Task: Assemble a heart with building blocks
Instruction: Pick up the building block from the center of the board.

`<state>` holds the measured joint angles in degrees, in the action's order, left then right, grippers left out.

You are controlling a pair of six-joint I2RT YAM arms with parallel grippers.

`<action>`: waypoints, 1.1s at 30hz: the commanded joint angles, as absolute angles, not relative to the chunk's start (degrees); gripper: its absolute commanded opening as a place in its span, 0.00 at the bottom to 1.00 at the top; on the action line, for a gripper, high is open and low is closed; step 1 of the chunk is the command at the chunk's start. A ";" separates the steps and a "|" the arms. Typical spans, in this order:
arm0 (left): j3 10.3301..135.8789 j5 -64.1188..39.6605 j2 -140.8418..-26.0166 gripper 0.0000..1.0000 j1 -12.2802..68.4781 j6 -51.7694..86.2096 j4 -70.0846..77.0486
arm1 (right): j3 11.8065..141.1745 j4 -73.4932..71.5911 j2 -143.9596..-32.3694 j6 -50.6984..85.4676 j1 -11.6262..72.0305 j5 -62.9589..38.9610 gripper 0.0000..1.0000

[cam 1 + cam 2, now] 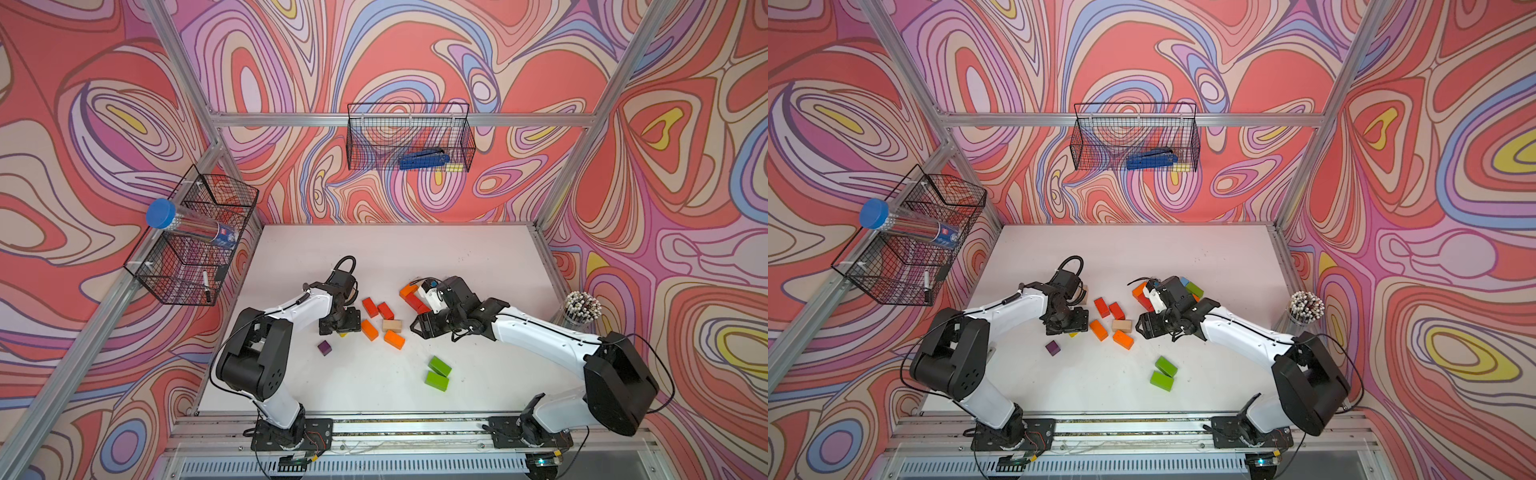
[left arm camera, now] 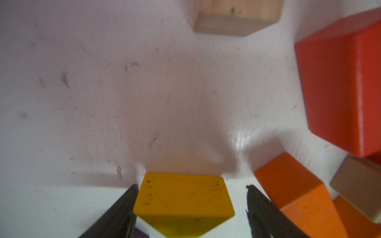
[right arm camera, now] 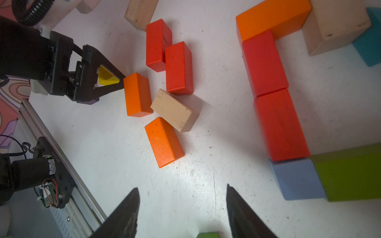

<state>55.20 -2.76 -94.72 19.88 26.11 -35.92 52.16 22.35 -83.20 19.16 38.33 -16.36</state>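
Straddling the yellow wedge (image 2: 183,195), the left gripper (image 2: 191,186) stands jaws parted, one finger clear: lining up, not yet gripping. The right gripper (image 3: 181,187) hangs parted and empty near the joined row of red bricks (image 3: 265,63), apparently the heart's started edge.

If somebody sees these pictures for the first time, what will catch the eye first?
The swirling pink, red and purple patterned walls dominate everything around the white table. At the table's middle, bright red, orange and plain wooden bricks lie scattered between two white-and-black arms. The left gripper stands open around a yellow wooden wedge.
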 commanded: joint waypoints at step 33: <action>56.11 -1.52 -97.94 0.53 27.25 44.59 -30.25 | 52.73 21.97 -83.44 20.21 38.67 -13.98 0.66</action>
